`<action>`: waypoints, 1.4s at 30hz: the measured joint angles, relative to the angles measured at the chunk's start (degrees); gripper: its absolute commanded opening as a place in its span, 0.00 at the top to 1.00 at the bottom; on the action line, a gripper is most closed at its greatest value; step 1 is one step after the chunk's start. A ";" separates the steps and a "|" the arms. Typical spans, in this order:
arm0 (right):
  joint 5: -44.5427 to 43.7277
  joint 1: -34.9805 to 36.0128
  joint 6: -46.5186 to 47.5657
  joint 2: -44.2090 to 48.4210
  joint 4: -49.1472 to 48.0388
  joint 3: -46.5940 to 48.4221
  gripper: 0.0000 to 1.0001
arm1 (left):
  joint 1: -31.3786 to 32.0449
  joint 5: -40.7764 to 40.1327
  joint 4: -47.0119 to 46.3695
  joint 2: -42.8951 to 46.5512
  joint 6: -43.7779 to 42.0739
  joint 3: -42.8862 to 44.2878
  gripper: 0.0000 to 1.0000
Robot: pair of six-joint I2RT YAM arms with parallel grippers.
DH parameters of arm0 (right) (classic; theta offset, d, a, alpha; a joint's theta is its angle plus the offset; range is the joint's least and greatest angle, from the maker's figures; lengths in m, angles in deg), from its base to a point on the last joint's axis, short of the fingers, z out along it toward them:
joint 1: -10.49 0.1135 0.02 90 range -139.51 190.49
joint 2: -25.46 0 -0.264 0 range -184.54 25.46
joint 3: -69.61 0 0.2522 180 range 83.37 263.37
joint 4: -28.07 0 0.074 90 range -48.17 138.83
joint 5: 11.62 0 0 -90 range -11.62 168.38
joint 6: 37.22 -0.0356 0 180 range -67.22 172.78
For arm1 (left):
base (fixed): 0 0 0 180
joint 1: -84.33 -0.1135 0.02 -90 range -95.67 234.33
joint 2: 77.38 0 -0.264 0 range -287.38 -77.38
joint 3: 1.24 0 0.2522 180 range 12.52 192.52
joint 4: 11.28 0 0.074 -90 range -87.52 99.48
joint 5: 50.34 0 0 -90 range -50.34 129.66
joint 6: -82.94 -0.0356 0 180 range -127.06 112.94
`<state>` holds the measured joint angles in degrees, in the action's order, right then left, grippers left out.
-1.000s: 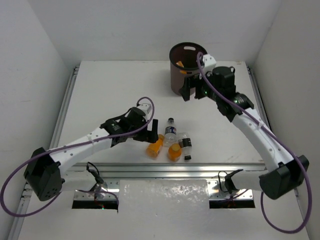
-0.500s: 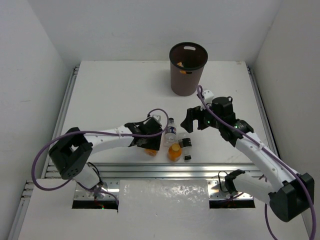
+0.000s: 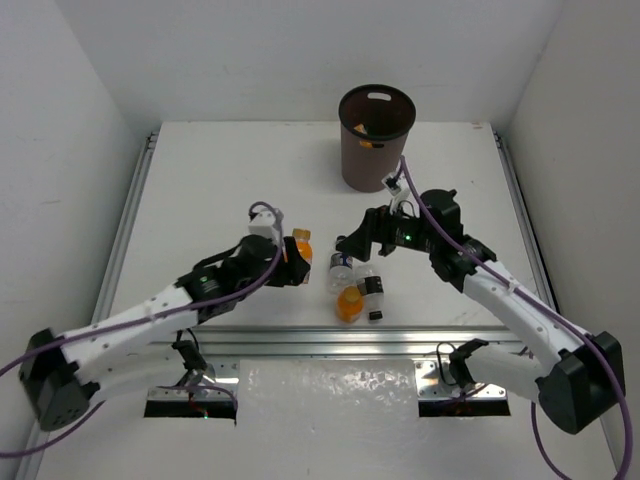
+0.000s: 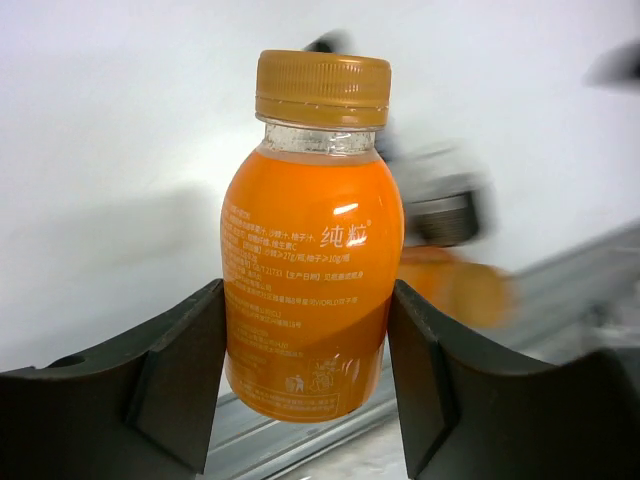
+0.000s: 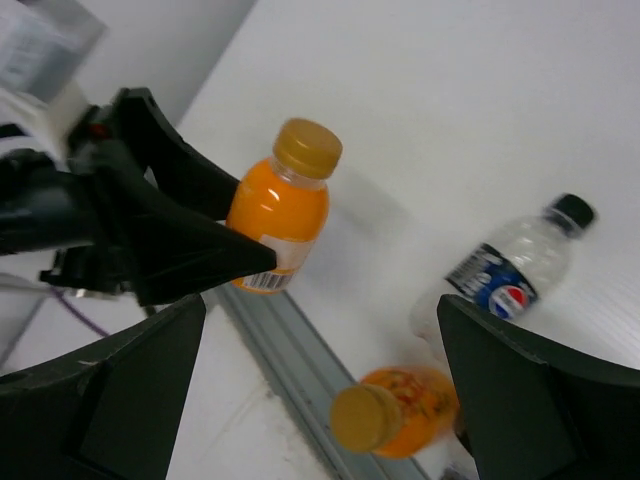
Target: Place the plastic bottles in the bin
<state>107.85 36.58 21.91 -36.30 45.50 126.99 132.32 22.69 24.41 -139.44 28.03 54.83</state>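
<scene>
My left gripper (image 4: 305, 335) is shut on an orange plastic bottle (image 4: 312, 250) with an orange cap, gripped low on its body and held clear of the table (image 3: 200, 190). From above, that bottle (image 3: 298, 246) hangs left of the remaining bottles. Three bottles lie on the table: a clear one with a dark cap (image 3: 340, 272), another orange one (image 3: 349, 303) and a second clear dark-capped one (image 3: 372, 288). My right gripper (image 3: 358, 240) hovers open just above them, with the orange bottle (image 5: 400, 410) and a blue-labelled clear bottle (image 5: 510, 275) below its jaws. The dark brown bin (image 3: 376, 150) stands at the back.
Something orange (image 3: 368, 140) lies inside the bin. A grey metal rail (image 3: 330, 340) runs along the table's near edge, right below the bottles. White walls close in the left, right and back. The two grippers are close together, a bottle's length apart.
My left gripper has shut on the orange bottle and lifted it up off the table. My right arm has swung from the bin down to above the remaining bottles.
</scene>
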 measured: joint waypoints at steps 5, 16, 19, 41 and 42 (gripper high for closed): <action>2.86 3.98 -6.64 -3.30 -8.26 0.37 0.01 | 0.00 7.54 -12.02 14.75 -2.97 -5.49 1.00; 9.68 8.87 -16.68 -10.97 -22.60 2.36 0.72 | -0.22 18.78 -22.91 14.93 -6.49 -6.51 0.87; 10.19 8.79 -17.92 -11.93 -25.00 2.16 1.00 | -0.20 18.40 -23.21 15.32 -6.78 -6.49 0.22; -29.42 -11.43 5.16 -47.45 4.11 67.91 0.88 | -0.20 -10.51 6.40 18.03 -0.33 1.44 0.00; -30.67 -11.87 6.47 -51.17 5.03 72.65 0.71 | -0.20 -9.99 6.38 17.53 -0.33 1.44 0.00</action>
<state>77.19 24.71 28.38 -87.47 50.52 199.64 132.12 12.70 30.79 -121.91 27.70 56.27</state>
